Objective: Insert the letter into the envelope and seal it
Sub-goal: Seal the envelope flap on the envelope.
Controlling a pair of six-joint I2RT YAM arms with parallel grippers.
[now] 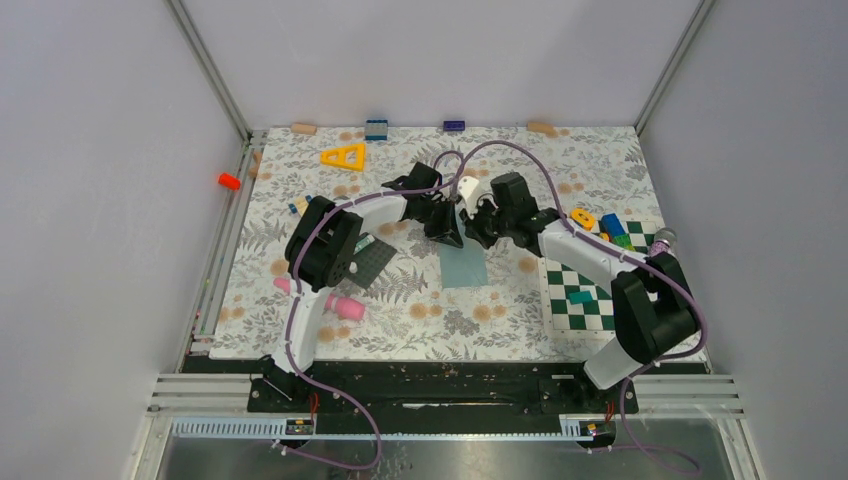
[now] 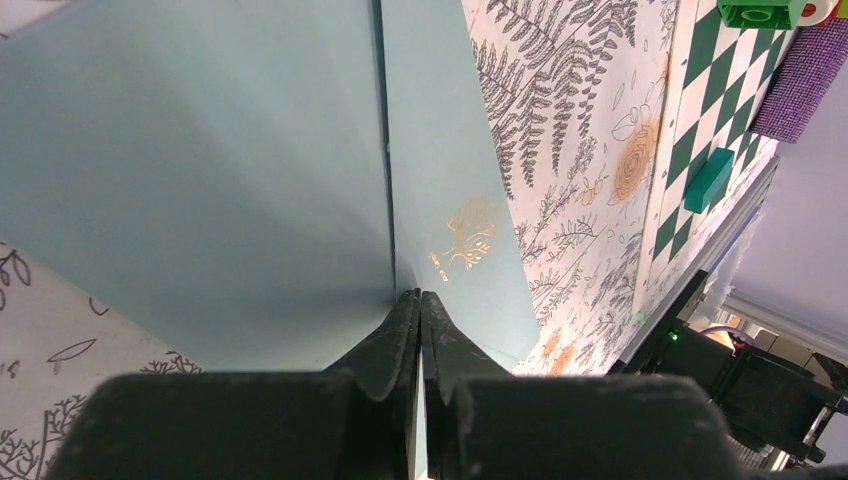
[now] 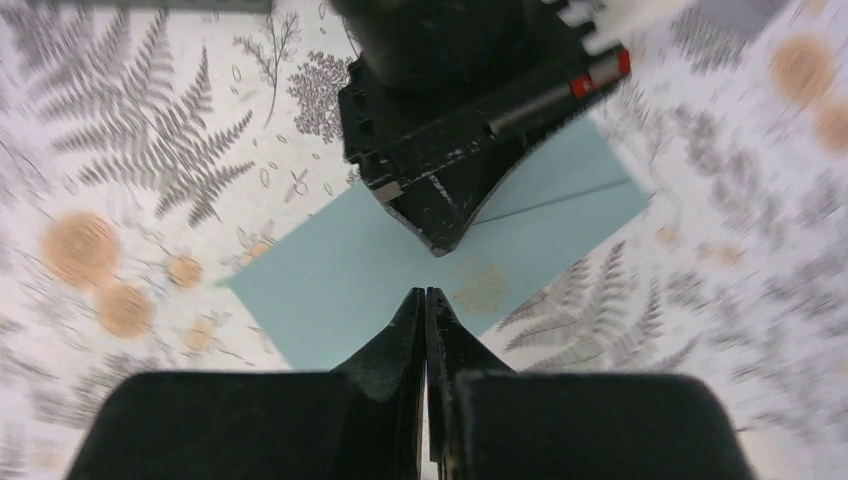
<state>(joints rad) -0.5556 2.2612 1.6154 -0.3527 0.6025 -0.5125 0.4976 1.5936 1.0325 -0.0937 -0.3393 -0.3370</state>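
Looks to me like we're at the sealing bit. Both grippers have their jaws pinched fully together with nothing between them that I can see, so they're working as blunt pokers here. The envelope (image 1: pixel 463 265) lies flat on the table, right under the tip of the left gripper (image 2: pixel 420 297) and just ahead of the tip of the right gripper (image 3: pixel 426 294). The left tip comes down on the paper beside the seam (image 2: pixel 385 150), with the gold emblem (image 2: pixel 465 243) just off to its right. I can't see the letter anywhere, so I'm guessing it's already inside. The right tip hangs well above the paper, though that wrist view is pretty blurry. To do this well, I'd use the left tip as the anchor, pressing straight down so the envelope can't skate on the table. Then I'd drag the right tip along the seam, away from the left one, with light steady pressure. Push too hard or at an angle and the paper will probably buckle or spin under the anchor.
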